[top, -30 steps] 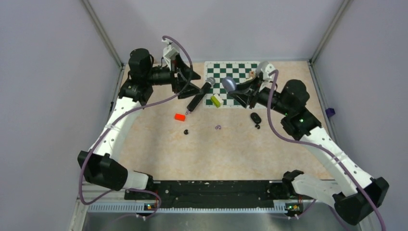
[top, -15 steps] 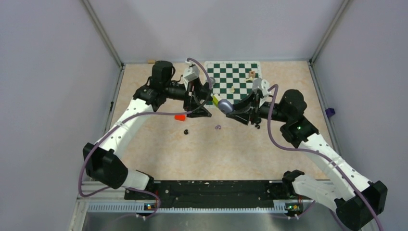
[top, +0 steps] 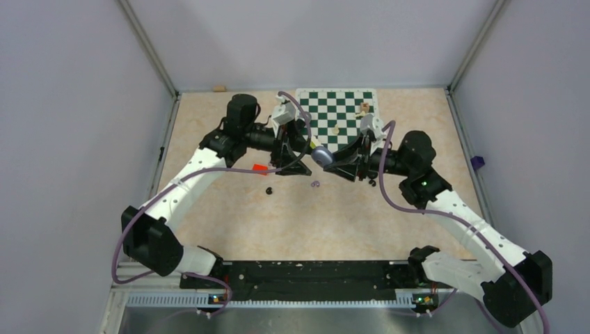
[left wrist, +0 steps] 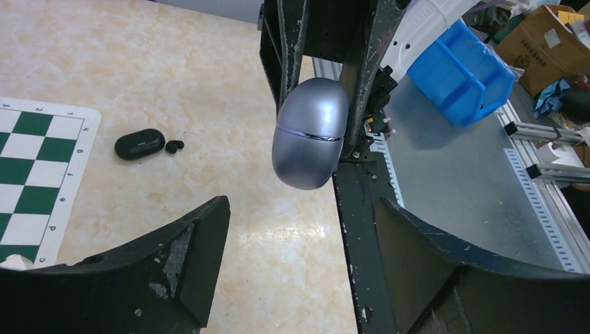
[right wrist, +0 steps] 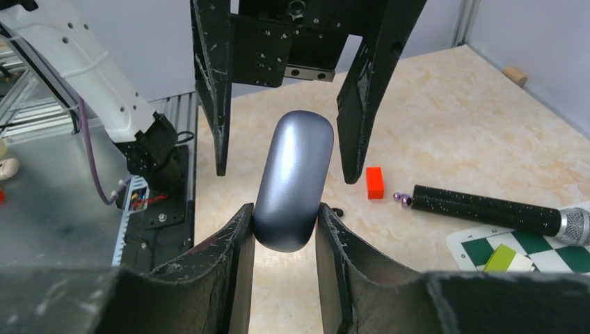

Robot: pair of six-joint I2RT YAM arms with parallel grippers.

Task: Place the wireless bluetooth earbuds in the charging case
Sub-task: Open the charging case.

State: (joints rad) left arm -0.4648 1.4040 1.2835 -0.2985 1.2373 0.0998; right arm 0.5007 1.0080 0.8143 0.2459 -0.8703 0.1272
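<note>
Right claw (right wrist: 282, 226) grips the silver charging case (right wrist: 292, 174) in mid-air. Left claw (left wrist: 299, 216) stands open just short of it, not touching. Earbuds (top: 268, 190) lie on the tabletop (top: 278, 223). Likely next: opening the lid.

Bright and even, lit from above. Soft, faint shadows on table (top: 292, 216). Pale glare patch beneath silver charging case (left wrist: 309, 132); long sheen down its shell. Nearest foreground slightly soft in wrist views.
</note>
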